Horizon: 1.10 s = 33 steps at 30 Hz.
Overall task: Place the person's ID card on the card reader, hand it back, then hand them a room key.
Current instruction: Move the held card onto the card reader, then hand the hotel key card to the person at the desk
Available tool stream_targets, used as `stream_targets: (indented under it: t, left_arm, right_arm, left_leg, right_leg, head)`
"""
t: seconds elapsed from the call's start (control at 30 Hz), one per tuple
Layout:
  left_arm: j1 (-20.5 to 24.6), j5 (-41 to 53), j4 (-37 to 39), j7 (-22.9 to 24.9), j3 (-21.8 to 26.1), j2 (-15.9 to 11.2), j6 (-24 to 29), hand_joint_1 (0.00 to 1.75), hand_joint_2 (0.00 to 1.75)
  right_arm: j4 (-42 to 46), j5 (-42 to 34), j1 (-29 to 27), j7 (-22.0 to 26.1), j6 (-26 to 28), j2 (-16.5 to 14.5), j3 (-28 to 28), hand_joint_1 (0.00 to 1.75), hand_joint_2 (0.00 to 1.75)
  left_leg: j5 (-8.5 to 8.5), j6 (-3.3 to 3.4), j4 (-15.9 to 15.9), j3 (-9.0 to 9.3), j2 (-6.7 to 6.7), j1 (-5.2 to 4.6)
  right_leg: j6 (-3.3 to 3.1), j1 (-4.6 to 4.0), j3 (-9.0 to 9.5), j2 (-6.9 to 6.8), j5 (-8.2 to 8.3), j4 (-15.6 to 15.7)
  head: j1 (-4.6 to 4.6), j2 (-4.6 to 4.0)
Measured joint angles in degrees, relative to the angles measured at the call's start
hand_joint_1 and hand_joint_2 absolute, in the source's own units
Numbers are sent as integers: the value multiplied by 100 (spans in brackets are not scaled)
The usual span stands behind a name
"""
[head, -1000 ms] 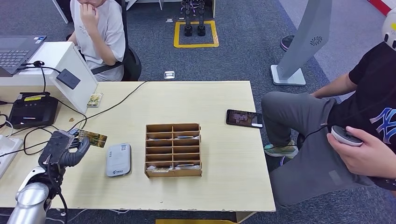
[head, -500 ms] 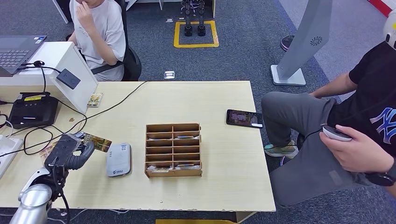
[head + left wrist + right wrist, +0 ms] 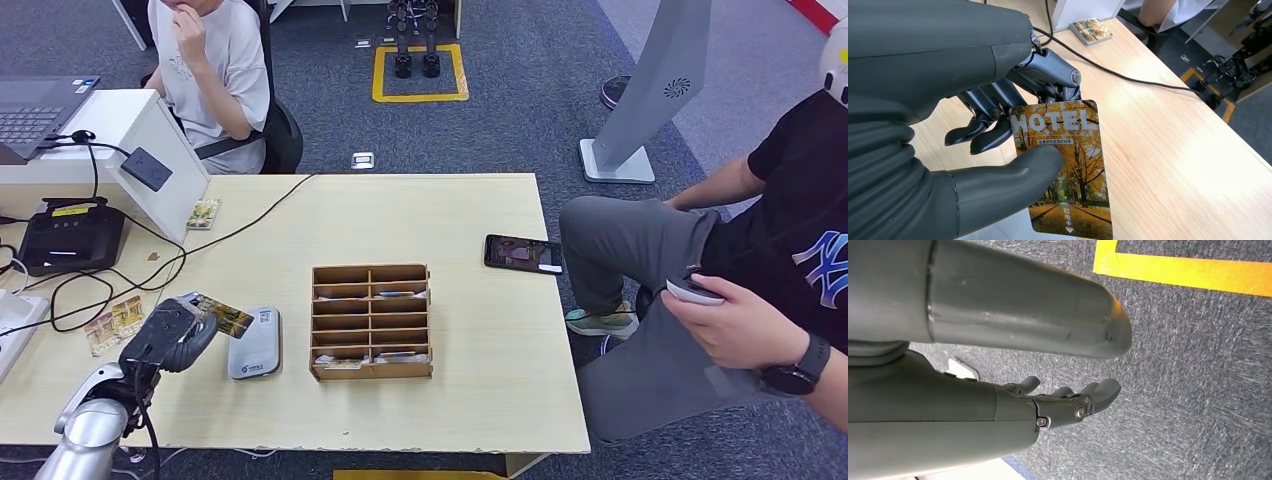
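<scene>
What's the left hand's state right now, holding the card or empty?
Holding. The left hand pinches the HOTEL card between thumb and fingers, above the table.

Left hand (image 3: 998, 150) with a HOTEL card (image 3: 1068, 170) pinched thumb-to-fingers, above the wooden table (image 3: 1168, 150).

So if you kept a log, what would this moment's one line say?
left hand: holds hotel card above table | card near grey reader, not on it | right hand: hanging, holds nothing

Card (image 3: 1068, 170) w/ orange autumn-tree print & white HOTEL text; dark grey hand (image 3: 973, 145); pale wood table (image 3: 450, 215)
</scene>
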State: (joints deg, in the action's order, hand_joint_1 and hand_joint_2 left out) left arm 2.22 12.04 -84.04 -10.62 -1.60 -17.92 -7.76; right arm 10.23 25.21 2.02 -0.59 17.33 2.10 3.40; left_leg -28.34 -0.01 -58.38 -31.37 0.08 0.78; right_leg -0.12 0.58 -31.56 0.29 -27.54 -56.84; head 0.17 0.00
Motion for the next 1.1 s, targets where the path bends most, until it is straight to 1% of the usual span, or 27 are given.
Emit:
stream_targets:
  t: [0.1,0.2,0.43,0.6,0.7,0.9,1.1]
  left_arm:
    - [4,104,11,7,-27,1,25,175,175]
    - [34,424,61,51,-104,33,158,175,175]
    - [131,1033,347,104,-349,278,557,175,175]
    - [293,1576,645,210,-480,483,931,175,175]
    - [383,1762,818,233,-547,580,1055,175,175]
    - [488,2018,1057,234,-587,707,1238,175,175]
    - [546,2274,1230,238,-590,773,1393,175,175]
  right_arm:
    - [0,4,0,0,0,0,1,0,0]
    - [0,15,1,0,1,0,3,0,0]
    - [0,51,5,-20,-4,0,13,0,0]
    - [0,68,17,-42,-13,0,19,0,0]
    - [0,85,19,-41,-15,0,22,0,0]
    - [0,131,24,-35,-19,-2,59,0,0]
    - [0,168,27,-35,-37,-10,93,0,0]
  left_leg:
    - [0,0,0,0,0,0]
    - [0,0,0,0,0,0]
    - [0,0,0,0,0,-2]
    - [0,0,0,-1,-1,-2]
    - [0,0,0,0,-1,-2]
    - [0,0,0,0,-1,-2]
    - [0,0,0,1,-1,-2]
  right_leg:
    - [0,0,-1,0,0,0]
    - [0,0,-1,0,0,0]
    - [0,1,-1,0,0,1]
    - [0,2,-1,-1,0,1]
    - [0,2,-1,-1,0,1]
    - [0,1,-1,-1,0,0]
    - [0,1,-1,-1,0,-1]
  head:
    - [0,0]
    - [-1,0]
    - [0,0]
    - [-1,-1]
    - [-1,0]
    - [0,0]
    - [-1,0]
